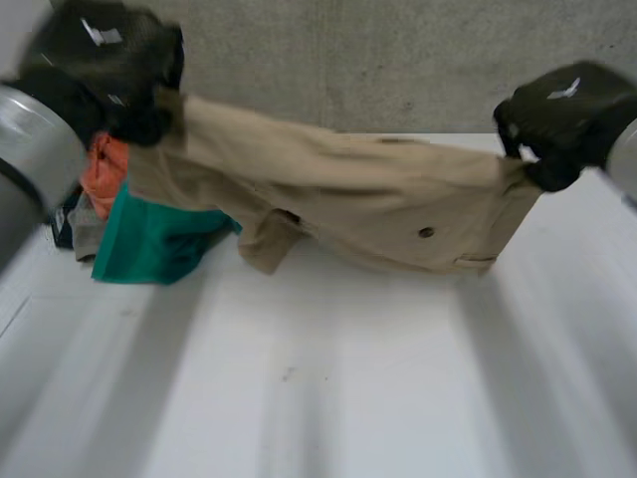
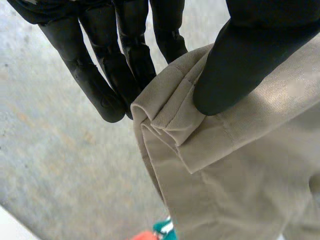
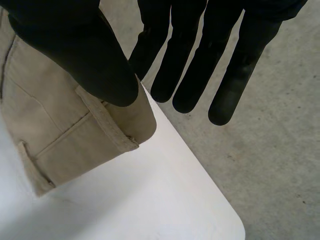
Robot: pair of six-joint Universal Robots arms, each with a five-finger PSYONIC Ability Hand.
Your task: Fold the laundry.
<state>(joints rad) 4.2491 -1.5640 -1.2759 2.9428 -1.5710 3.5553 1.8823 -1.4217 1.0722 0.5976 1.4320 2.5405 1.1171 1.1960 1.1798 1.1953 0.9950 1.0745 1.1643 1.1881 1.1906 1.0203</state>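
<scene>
**A:** Where are the trousers?

**B:** The beige cotton trousers (image 1: 368, 194) hang stretched between the two hands, above the white counter (image 1: 328, 388). The cloth sags in the middle. I cannot tell whether its lowest fold touches the counter. A small dark button (image 1: 426, 232) shows nearer the right hand's fingers.

**A:** What has the left hand got?

**B:** The left hand (image 1: 105, 60) pinches a folded, stitched edge at one end of the trousers. In its wrist view the thumb (image 2: 235, 60) presses the edge from one side. The straight fingers (image 2: 100, 85) lie close together behind it.

**A:** And the right?

**B:** The right hand (image 1: 562, 110) holds the waistband corner at the other end. Its thumb (image 3: 85, 55) lies on the band, and the cloth passes between the thumb and the nearest of the straight fingers (image 3: 185, 65). The counter's rounded corner lies below those fingertips.

**A:** Anything else on the counter?

**B:** A heap lies under the left hand's fingers. It holds an orange cloth (image 1: 103, 171), a teal cloth (image 1: 149, 244) touching it, and a grey cloth (image 1: 88, 227) beside them. Grey concrete floor (image 1: 398, 60) lies beyond both hands.
</scene>
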